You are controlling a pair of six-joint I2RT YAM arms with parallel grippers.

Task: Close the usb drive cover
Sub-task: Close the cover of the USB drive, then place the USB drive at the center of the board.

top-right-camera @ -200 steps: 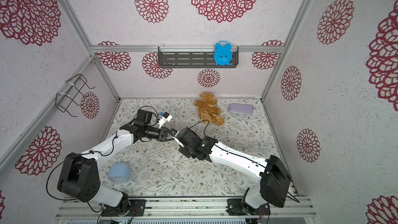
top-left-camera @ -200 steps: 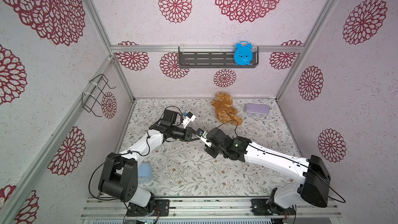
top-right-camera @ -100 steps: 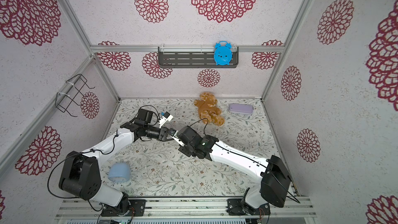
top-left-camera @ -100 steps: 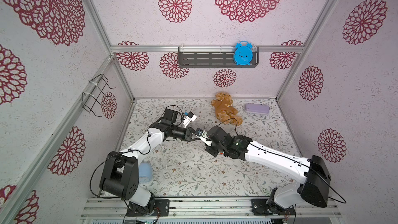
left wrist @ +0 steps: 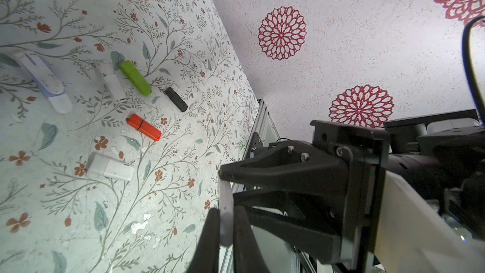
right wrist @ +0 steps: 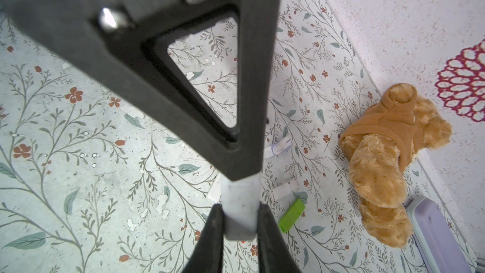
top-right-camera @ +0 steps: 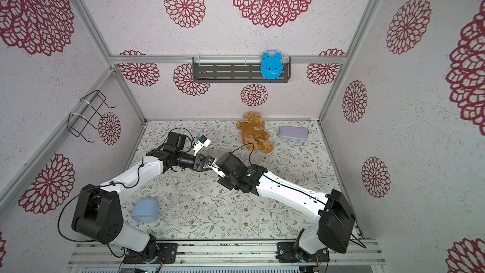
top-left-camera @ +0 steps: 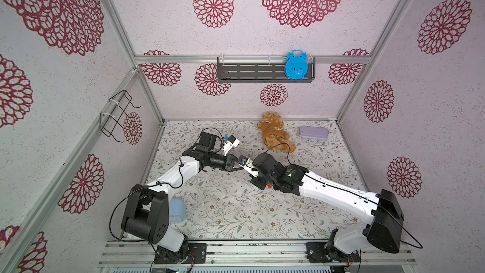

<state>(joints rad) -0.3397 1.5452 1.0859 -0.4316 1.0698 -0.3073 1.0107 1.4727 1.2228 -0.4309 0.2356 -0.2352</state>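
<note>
The left gripper [left wrist: 226, 212] is seen clamped on one end of a pale usb drive [left wrist: 226, 200], and the right gripper [right wrist: 240, 210] is clamped on the opposite end, so the drive is held in the air between the two arms, above the middle of the floral table [top-left-camera: 223, 206] and touching nothing else. Over the last second neither grip has been loosened. In both top views, only a slight creep of the meeting point toward the left arm's side can be noticed, with the right wrist brought in a little closer. This is judged to be the pressing stroke, in which the cover is pushed home along the drive's length. Whether it is fully seated cannot be told, since the seam is hidden by the fingers in both wrist views. The task is therefore taken as nearly done but not confirmed, and a skewed push could jam the cover or lever the drive out of a grip. Below, a green drive [left wrist: 135, 77] and an orange drive [left wrist: 144, 127] are left lying on the table, and the teddy bear [top-left-camera: 274, 135] lies well apart near the back wall.
</note>
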